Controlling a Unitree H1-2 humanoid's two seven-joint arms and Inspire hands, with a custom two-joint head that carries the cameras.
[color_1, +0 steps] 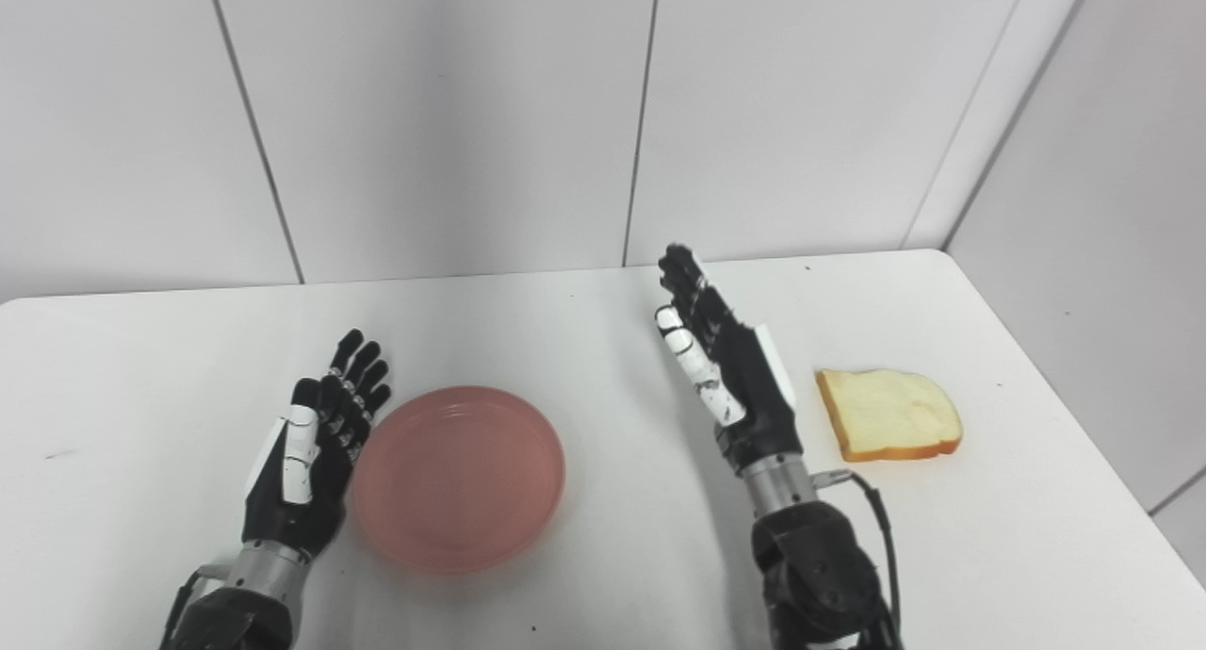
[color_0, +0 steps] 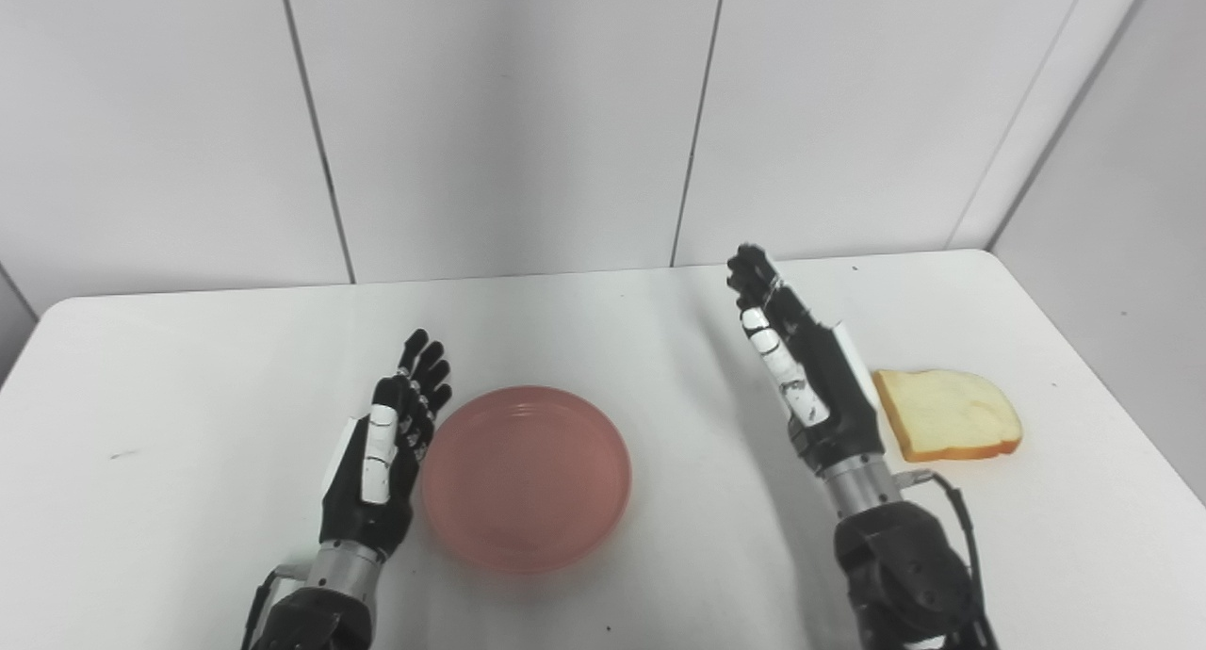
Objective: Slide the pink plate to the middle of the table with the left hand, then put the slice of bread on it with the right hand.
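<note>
The pink plate [color_0: 526, 476] lies flat on the white table [color_0: 188, 367], a little left of the middle. My left hand [color_0: 388, 443] is open, fingers straight and on edge, touching or almost touching the plate's left rim. The slice of bread [color_0: 952, 413] lies flat on the table at the right. My right hand [color_0: 801, 367] is open and empty, raised with fingers pointing away, just left of the bread and apart from it.
The table's right edge [color_0: 1102, 367] runs to the right of the bread. White wall panels [color_0: 509, 113] stand along the table's far edge. A few small dark specks mark the tabletop.
</note>
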